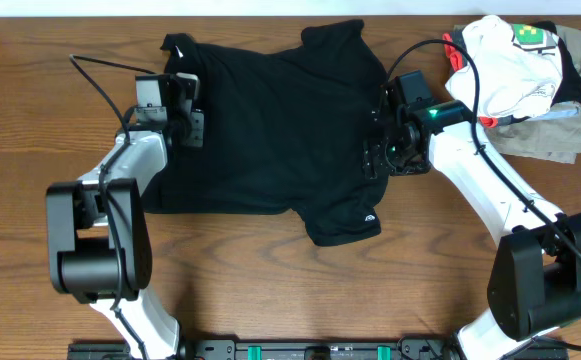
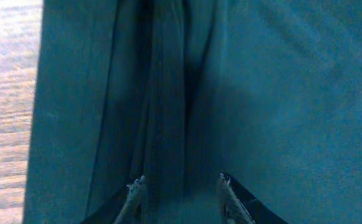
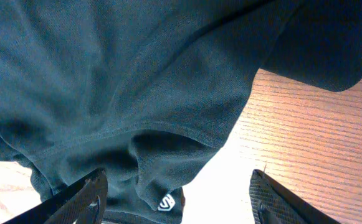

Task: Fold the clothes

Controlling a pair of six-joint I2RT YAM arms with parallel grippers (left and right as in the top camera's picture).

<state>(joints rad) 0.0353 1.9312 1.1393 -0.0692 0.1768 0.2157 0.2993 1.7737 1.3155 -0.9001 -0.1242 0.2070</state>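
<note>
The clothes are one plain black shirt lying spread in the middle of the table, a sleeve with a small white logo pointing toward the front. My left gripper sits over the shirt's left edge. In the left wrist view its fingertips stand apart, with a raised ridge of the fabric running between them and bare table on the left side. My right gripper is at the shirt's right edge, wide open over a sleeve hem and its logo, gripping nothing.
A pile at the back right holds a white garment with a green patch on top of a khaki-grey garment. Bare wooden table lies in front of the shirt. A black cable trails from the left arm.
</note>
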